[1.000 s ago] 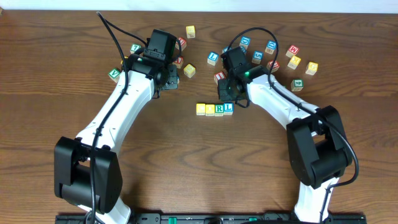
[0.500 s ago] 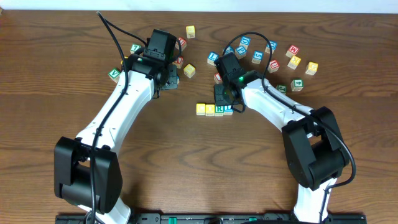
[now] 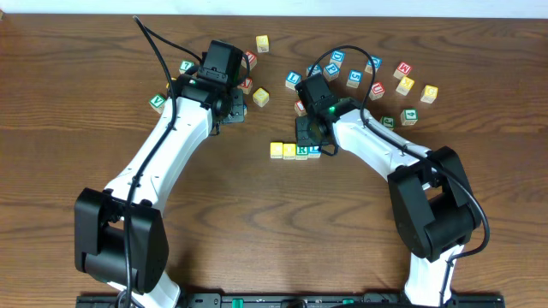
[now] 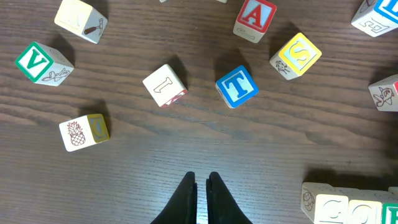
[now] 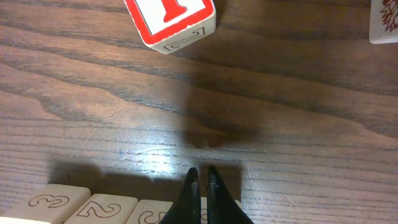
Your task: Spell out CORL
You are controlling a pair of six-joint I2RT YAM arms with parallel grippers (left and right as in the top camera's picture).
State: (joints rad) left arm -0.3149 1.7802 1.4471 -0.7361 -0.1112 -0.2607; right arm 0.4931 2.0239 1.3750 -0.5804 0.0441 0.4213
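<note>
A row of letter blocks (image 3: 295, 151) lies mid-table: two yellow ones at the left, then a green R, then a block under my right gripper (image 3: 312, 140). The right wrist view shows that row's top edges (image 5: 99, 208) at the bottom, with the shut right fingers (image 5: 202, 174) over its right end and holding nothing. My left gripper (image 3: 233, 109) is shut and empty above bare wood (image 4: 200, 179). The left wrist view shows the row's left end (image 4: 333, 208) at the lower right.
Loose blocks lie around: a green V (image 4: 34, 61), a pineapple block (image 4: 84, 132), an I block (image 4: 165, 85), a blue T (image 4: 237, 86), a red A (image 4: 255, 15), a yellow S (image 4: 297, 56). More blocks (image 3: 402, 81) are scattered at the back right. A red-faced block (image 5: 169, 18) lies beyond the right fingers.
My right gripper has moved left and down from behind the row to over the row's right end, partly hiding the L block. The left arm has not moved.
</note>
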